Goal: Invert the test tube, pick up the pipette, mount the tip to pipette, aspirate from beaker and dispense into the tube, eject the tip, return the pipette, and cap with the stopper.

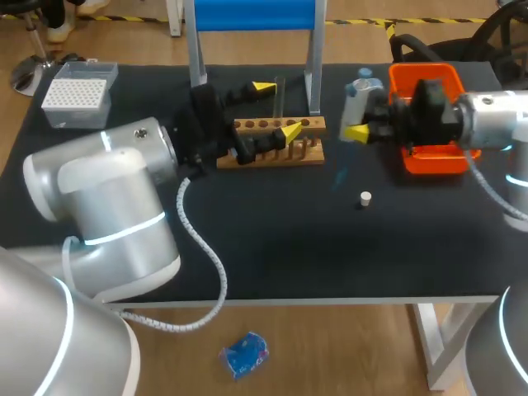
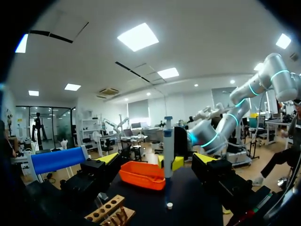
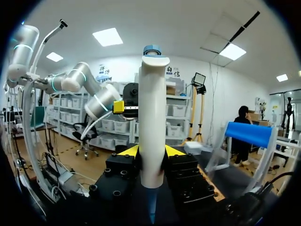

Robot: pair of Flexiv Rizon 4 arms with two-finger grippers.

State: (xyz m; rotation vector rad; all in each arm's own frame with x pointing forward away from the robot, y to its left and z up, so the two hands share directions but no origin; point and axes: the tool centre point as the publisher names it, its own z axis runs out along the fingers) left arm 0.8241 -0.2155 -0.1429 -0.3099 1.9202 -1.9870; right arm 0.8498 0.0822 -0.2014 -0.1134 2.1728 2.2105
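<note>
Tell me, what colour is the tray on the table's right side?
Bright orange; the tray shows best in the head view.

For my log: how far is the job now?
Done: pipette picked up, right fingers shut on it. In hand: held over the table; left fingers open beside the rack. Left: dispensing, returning the pipette, capping; the stopper lies loose on the table.

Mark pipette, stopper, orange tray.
pipette (image 3: 153,122): right wrist view, on its white barrel.
stopper (image 1: 365,198): head view, on its top.
orange tray (image 1: 429,165): head view, on its near rim.
</note>
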